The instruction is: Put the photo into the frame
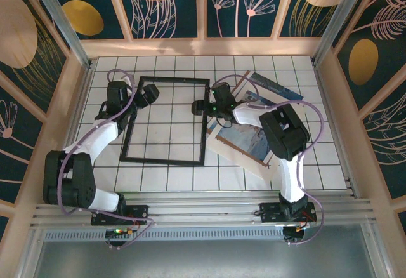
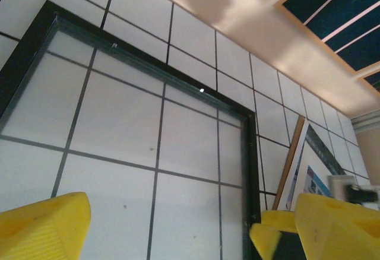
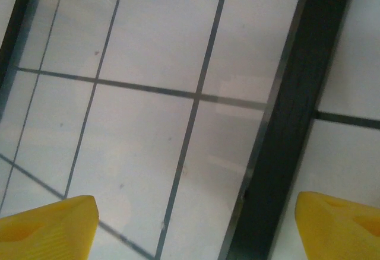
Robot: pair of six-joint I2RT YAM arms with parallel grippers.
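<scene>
Where the frame point(image 1: 162, 162) lies flat on the white tiled counter point(image 1: 330, 164), left of centre in the top view, bare tiles show along all four of its black edges. The strip is wider along the bottom and narrower at the top, toward the wooden wall point(image 1: 203, 48). The frame's right edge runs just beside the photo point(image 1: 244, 139), which lies tilted on the right half of the counter, partly under the right arm point(image 1: 282, 132); whether the two touch cannot be told. The left arm point(image 1: 95, 141) reaches up from its base at lower left with the elbow bent. The left claw point(image 1: 150, 92) hangs over the frame near its upper left corner. In the left wrist view its yellow fingers point(image 2: 44, 227) stand wide apart with nothing between them, above the glass. The right arm folds back toward the centre, and the right claw point(image 1: 200, 106) hovers at the frame's right edge. In the right wrist view its fingers point(image 3: 338, 224) are spread, with the frame's black side lying below them, nearer the right-hand finger and not gripped.
</scene>
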